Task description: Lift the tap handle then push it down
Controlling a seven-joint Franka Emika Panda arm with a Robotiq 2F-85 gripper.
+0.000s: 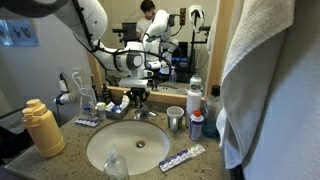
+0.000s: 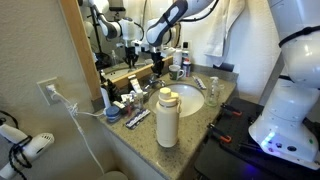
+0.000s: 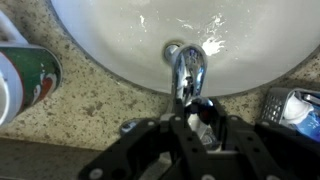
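Observation:
The tap handle point(image 3: 200, 108) is a small shiny chrome lever on top of the short silver faucet point(image 3: 187, 68), at the back rim of the oval white sink point(image 3: 100, 40). In the wrist view my gripper point(image 3: 198, 120) has a dark finger on each side of the handle, closed in against it. In both exterior views the gripper point(image 1: 138, 97) point(image 2: 157, 63) hangs straight down over the faucet point(image 1: 144, 112) behind the sink point(image 1: 100, 150) point(image 2: 196, 101).
A yellow bottle point(image 1: 40, 128) point(image 2: 166, 115) stands at the counter edge. A white mug point(image 1: 176, 119) and small bottles point(image 1: 196, 122) stand beside the faucet. The mug has a green print. A towel point(image 1: 270, 80) hangs nearby, and a mirror point(image 1: 180, 40) is behind.

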